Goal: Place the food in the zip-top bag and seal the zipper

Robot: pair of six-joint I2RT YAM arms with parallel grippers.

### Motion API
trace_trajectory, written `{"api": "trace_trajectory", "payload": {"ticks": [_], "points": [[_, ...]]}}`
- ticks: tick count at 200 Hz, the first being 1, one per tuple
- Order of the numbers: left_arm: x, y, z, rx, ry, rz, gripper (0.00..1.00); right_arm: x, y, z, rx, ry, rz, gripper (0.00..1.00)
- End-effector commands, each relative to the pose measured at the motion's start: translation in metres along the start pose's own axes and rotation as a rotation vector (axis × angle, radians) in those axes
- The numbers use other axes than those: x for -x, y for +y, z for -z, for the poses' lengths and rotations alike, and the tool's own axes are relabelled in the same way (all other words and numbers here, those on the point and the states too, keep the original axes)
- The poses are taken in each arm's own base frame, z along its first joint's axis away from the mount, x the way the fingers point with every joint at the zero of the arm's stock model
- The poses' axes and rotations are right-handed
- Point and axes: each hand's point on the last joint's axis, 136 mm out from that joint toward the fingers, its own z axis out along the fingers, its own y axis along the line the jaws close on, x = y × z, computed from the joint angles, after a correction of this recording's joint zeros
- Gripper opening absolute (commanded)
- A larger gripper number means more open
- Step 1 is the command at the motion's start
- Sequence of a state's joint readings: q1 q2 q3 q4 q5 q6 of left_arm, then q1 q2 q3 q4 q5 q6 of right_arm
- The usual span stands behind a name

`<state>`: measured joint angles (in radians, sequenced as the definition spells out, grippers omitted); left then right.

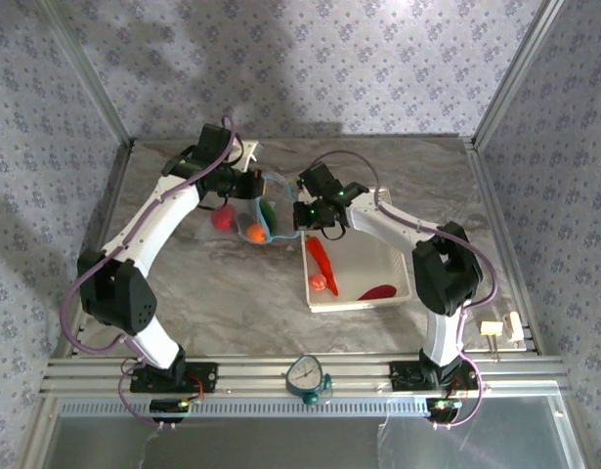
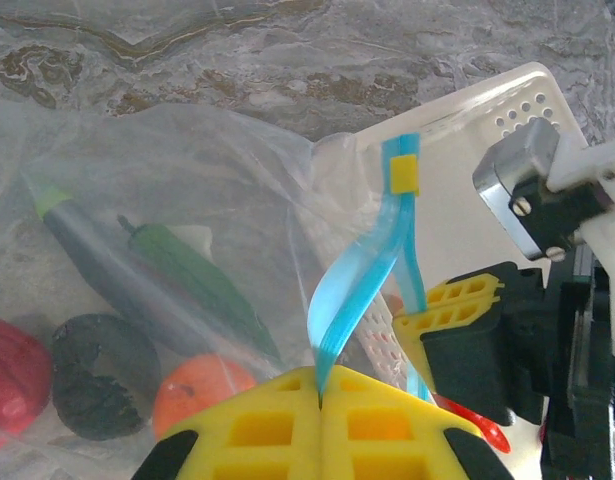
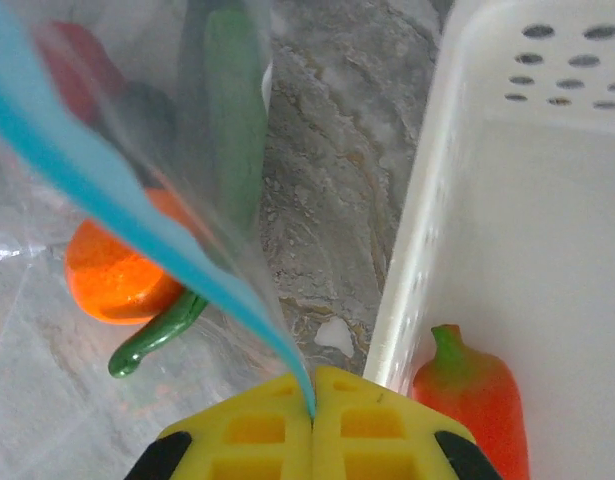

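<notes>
The left gripper (image 2: 320,398) has its yellow pads pressed fully together on the light-blue zipper (image 2: 359,275), pinching 1 strand of it at the fingertips; the right gripper (image 3: 313,408) is likewise clamped tight on the blue strip. From the left wrist the zipper splits below a small yellow tab into 2 strands, 1 running to each gripper; whether the strip is pressed closed beyond the tab is hard to say.

The zip-top bag (image 1: 243,213) is held between the 2 grippers over the marbled table (image 1: 232,293), just left of the white perforated basket (image 1: 398,283). Inside the clear plastic lie:
- a red piece (image 2: 12,372);
- a black piece (image 2: 102,375) touching it;
- an orange fruit (image 2: 199,392);
- a green pepper (image 2: 192,282);
- a dark purple aubergine (image 2: 87,260) with a pale green tip (the plastic blurs its outline).

From the right wrist a curved green stem pokes out beneath the orange fruit.

3 pieces of food are in the basket:
- a long red pepper (image 1: 321,259) against its left wall;
- a small round red piece (image 1: 318,283) just below that;
- a plump dark-red piece (image 1: 378,291) near the front wall.
</notes>
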<state>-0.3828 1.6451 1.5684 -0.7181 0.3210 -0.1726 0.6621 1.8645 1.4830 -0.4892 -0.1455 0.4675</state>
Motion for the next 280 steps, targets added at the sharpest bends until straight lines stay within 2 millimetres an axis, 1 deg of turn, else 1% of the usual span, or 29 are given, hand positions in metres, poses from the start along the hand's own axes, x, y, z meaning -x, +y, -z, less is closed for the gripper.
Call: {"api": "trace_trajectory", "payload": {"ticks": [1, 19, 33, 41, 44, 58, 67, 88, 105, 115, 124, 133, 143, 145, 147, 148, 150, 163, 170, 183, 196, 207, 217, 241, 259, 268, 280], "points": [[0.012, 0.004, 0.023, 0.036, -0.048, -0.02, 0.02, 0.022, 0.026, 0.021, 0.051, -0.072, 0.069, 0.0], [0.014, 0.018, 0.036, 0.103, -0.077, -0.016, 0.02, 0.037, 0.049, 0.039, 0.087, -0.107, 0.139, 0.0], [0.014, 0.031, 0.049, 0.171, -0.1, -0.011, 0.02, 0.047, 0.074, 0.053, 0.137, -0.119, 0.197, 0.0], [0.013, 0.038, 0.056, 0.21, -0.106, -0.005, 0.01, 0.049, 0.086, 0.056, 0.166, -0.111, 0.227, 0.0], [0.013, 0.041, 0.06, 0.221, -0.109, -0.003, 0.02, 0.053, 0.093, 0.059, 0.185, -0.119, 0.239, 0.0], [0.013, 0.051, 0.075, 0.283, -0.122, 0.004, 0.01, 0.054, 0.116, 0.066, 0.247, -0.09, 0.278, 0.0], [0.012, 0.055, 0.086, 0.325, -0.125, -0.001, 0.01, 0.054, 0.13, 0.066, 0.29, -0.07, 0.294, 0.0], [0.018, 0.056, 0.121, 0.403, -0.158, -0.02, 0.01, 0.053, 0.157, 0.073, 0.377, -0.038, 0.327, 0.0], [0.023, 0.052, 0.149, 0.439, -0.203, -0.031, 0.01, 0.049, 0.171, 0.08, 0.441, -0.018, 0.333, 0.0], [0.024, 0.047, 0.162, 0.443, -0.222, -0.035, 0.01, 0.048, 0.173, 0.086, 0.468, -0.012, 0.329, 0.0], [0.024, 0.044, 0.17, 0.44, -0.233, -0.035, 0.02, 0.048, 0.172, 0.092, 0.485, -0.013, 0.325, 0.0], [0.022, 0.04, 0.173, 0.426, -0.24, -0.036, 0.02, 0.048, 0.168, 0.096, 0.494, -0.01, 0.315, 0.0], [0.02, 0.034, 0.17, 0.398, -0.236, -0.037, 0.03, 0.049, 0.158, 0.098, 0.492, -0.01, 0.298, 0.0], [0.019, 0.033, 0.169, 0.392, -0.235, -0.036, 0.03, 0.048, 0.155, 0.096, 0.488, -0.003, 0.292, 0.0], [0.019, 0.032, 0.168, 0.387, -0.232, -0.036, 0.03, 0.05, 0.154, 0.1, 0.489, -0.011, 0.29, 0.0], [0.019, 0.032, 0.167, 0.384, -0.23, -0.035, 0.03, 0.048, 0.152, 0.097, 0.486, -0.003, 0.285, 0.0], [0.018, 0.031, 0.165, 0.379, -0.227, -0.035, 0.03, 0.05, 0.15, 0.1, 0.485, -0.01, 0.282, 0.0], [0.017, 0.026, 0.154, 0.355, -0.204, -0.041, 0.03, 0.049, 0.131, 0.097, 0.475, 0.003, 0.239, 0.0], [0.016, 0.024, 0.149, 0.353, -0.189, -0.046, 0.03, 0.052, 0.12, 0.098, 0.479, 0.0, 0.212, 0.0], [0.019, 0.022, 0.143, 0.361, -0.178, -0.062, 0.03, 0.057, 0.107, 0.099, 0.498, 0.0, 0.182, 0.0], [0.022, 0.021, 0.133, 0.346, -0.173, -0.066, 0.03, 0.063, 0.096, 0.096, 0.496, 0.011, 0.163, 0.0], [0.021, 0.02, 0.12, 0.318, -0.147, -0.062, 0.03, 0.064, 0.09, 0.09, 0.493, 0.037, 0.156, 0.0], [0.016, 0.019, 0.102, 0.28, -0.114, -0.055, 0.03, 0.062, 0.087, 0.082, 0.493, 0.062, 0.152, 0.0], [0.005, 0.016, 0.062, 0.202, -0.059, -0.026, 0.02, 0.052, 0.083, 0.06, 0.493, 0.12, 0.137, 0.01], [0.003, 0.014, 0.047, 0.19, -0.035, -0.022, 0.02, 0.049, 0.077, 0.051, 0.453, 0.123, 0.133, 0.02], [0.004, 0.013, 0.044, 0.188, -0.034, -0.024, 0.01, 0.048, 0.073, 0.05, 0.424, 0.109, 0.133, 0.03], [0.006, 0.014, 0.043, 0.189, -0.038, -0.024, 0.01, 0.049, 0.065, 0.053, 0.376, 0.073, 0.14, 0.05]]}}
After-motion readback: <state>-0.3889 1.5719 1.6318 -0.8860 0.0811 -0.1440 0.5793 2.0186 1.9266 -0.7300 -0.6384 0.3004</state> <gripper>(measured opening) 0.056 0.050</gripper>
